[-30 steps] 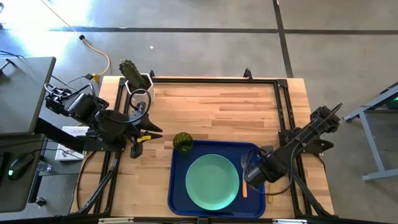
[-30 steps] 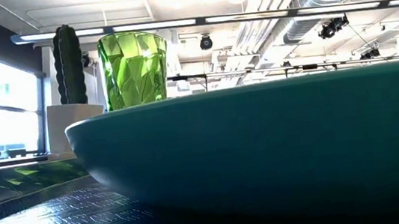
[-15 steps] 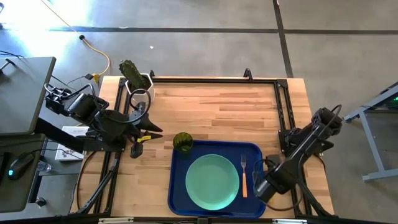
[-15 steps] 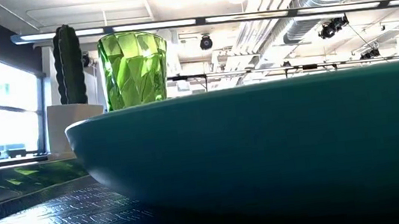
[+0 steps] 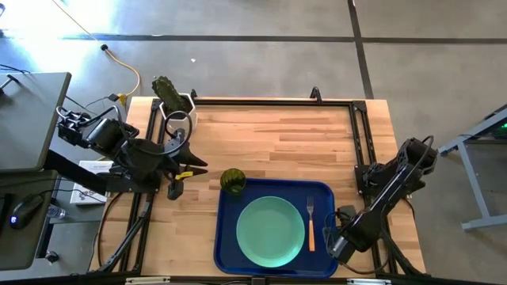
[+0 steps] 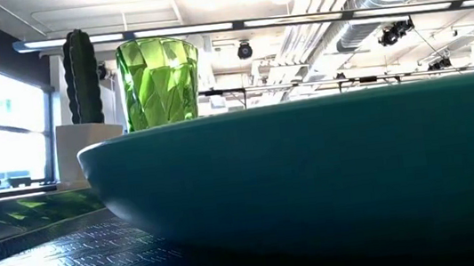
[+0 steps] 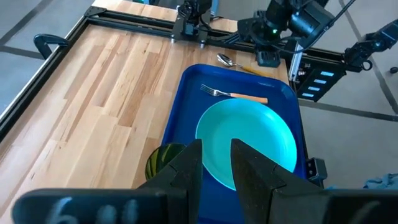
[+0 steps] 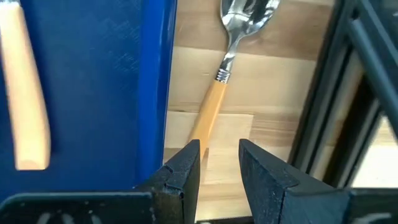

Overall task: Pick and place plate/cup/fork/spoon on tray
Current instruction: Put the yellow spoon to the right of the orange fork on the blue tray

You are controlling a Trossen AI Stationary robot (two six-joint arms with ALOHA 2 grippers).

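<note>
The dark blue tray (image 5: 230, 245) lies at the table's near edge. The mint-green plate (image 5: 271, 231) lies flat on it, and the fork (image 5: 310, 222) lies on the tray floor right of the plate. The cup (image 5: 232, 180) stands on the tray in its far left corner. The spoon (image 8: 225, 59) lies on the wood just outside the tray's right rim. My right gripper (image 8: 219, 163) is open, with a narrow gap, low over the free end of the spoon's handle (image 8: 202, 127). My left gripper (image 5: 184, 172) waits at the table's left side, narrowly open and empty.
A cactus in a white pot (image 5: 170, 96) stands at the far left corner. A black metal frame (image 5: 360, 142) runs along the table's edges, close to the spoon on the right. The wood beyond the tray (image 5: 277, 142) is bare.
My right gripper has gone from above the fork on the tray toward the table's right and near edges, past the tray's right rim. The fork now lies uncovered on the tray floor beside the plate.
</note>
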